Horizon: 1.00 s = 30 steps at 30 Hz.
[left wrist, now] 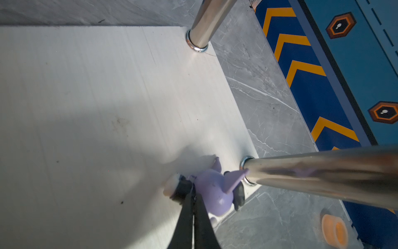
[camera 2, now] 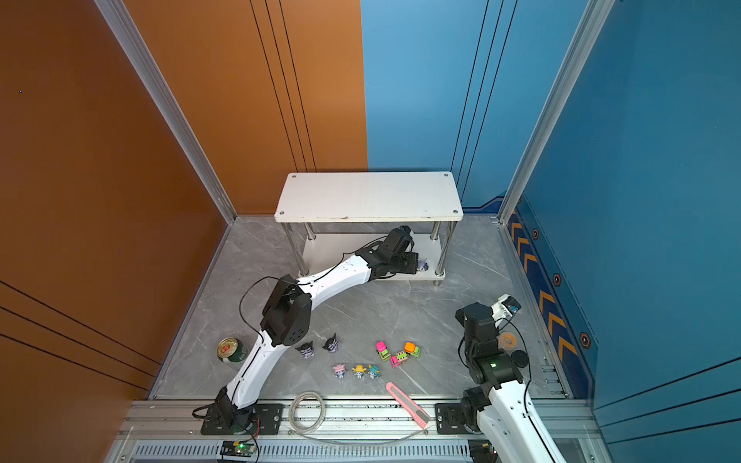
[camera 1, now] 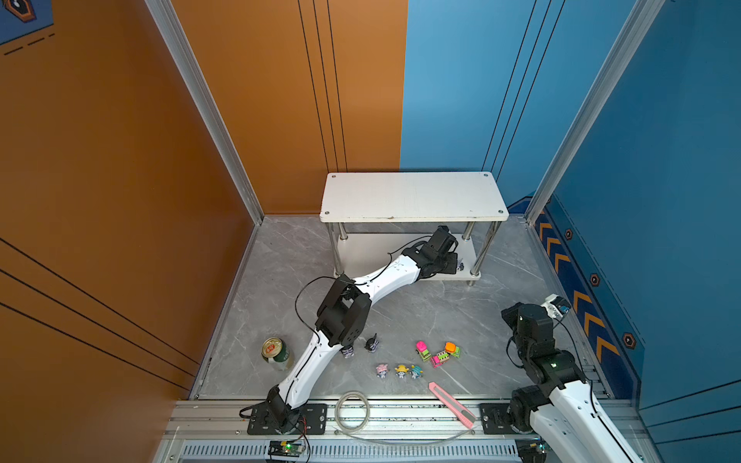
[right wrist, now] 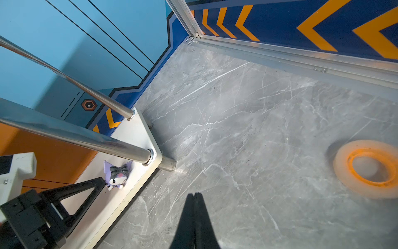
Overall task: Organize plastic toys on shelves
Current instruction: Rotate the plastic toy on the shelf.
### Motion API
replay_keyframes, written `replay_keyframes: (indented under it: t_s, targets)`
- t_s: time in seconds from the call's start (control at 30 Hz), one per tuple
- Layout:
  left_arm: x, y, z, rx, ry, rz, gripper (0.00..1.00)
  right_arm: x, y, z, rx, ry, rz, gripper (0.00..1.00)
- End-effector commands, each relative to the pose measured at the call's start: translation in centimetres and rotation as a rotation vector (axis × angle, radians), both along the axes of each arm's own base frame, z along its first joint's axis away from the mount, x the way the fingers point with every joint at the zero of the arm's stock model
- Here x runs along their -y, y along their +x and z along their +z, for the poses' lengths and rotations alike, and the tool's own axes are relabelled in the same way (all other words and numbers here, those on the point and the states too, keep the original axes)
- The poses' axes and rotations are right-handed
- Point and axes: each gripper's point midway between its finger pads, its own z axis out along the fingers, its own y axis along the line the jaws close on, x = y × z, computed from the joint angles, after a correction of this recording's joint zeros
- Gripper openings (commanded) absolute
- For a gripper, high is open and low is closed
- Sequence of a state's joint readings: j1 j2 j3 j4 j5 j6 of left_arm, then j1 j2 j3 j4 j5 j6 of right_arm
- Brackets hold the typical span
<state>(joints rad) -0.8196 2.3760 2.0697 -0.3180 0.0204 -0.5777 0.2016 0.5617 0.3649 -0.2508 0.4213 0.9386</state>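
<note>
Tapered black left end effector [left wrist: 193, 192] touches glossy purple figurine [left wrist: 212, 190].

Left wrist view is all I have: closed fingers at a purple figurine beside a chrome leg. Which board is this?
Observer: The lower board of the two-tier shelves, near its front right leg.
Operator: Is the figurine standing?
Observer: No, the right wrist view shows the figurine lying down.
Operator: Which toys lie on the floor?
Observer: Eight: two dark figurines, three trucks and three pastel figurines.
</note>
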Motion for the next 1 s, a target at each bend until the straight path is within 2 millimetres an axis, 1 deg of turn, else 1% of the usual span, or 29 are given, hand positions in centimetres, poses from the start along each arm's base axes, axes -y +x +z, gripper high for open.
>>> replay_keyframes:
  t_s: [0.0,0.2,0.33,0.5,0.63,0.73,0.87,0.9,0.97]
  targets:
    - [-0.8,-0.8,-0.5,-0.007,0.029,0.022,0.07,0.1,0.0,-0.2,-0.006,-0.015,0.008,0.0]
    - [-1.7,-1.2,-1.4,-0.009,0.033,0.034,0.07,0.0,0.1,-0.1,-0.003,-0.011,0.013,0.0]
    - [-1.8,-1.0,-1.2,-0.006,0.028,0.036,0.07,-0.1,0.1,0.0,0.0,-0.009,0.015,0.0]
    - [-2.1,-0.7,0.4,0.019,0.017,0.04,0.07,-0.3,0.2,0.0,-0.001,-0.015,0.033,0.0]
    - [-2.4,-1.0,1.8,0.041,0.001,0.037,0.07,-1.1,0.3,0.3,-0.018,-0.065,0.066,0.0]
    - [-2.4,-1.7,2.5,0.048,-0.017,0.029,0.08,-2.1,0.6,0.2,-0.029,-0.098,0.094,0.0]
    - [-2.5,-2.9,3.6,0.057,-0.032,0.012,0.08,-3.9,1.0,-0.2,-0.047,-0.139,0.154,0.0]
    - [-2.2,-3.1,4.3,0.074,-0.056,0.005,0.08,-4.3,1.1,-0.2,-0.05,-0.151,0.164,0.0]
    - [-2.0,-3.5,4.7,0.076,-0.079,-0.006,0.08,-4.9,1.1,-0.3,-0.06,-0.173,0.177,0.0]
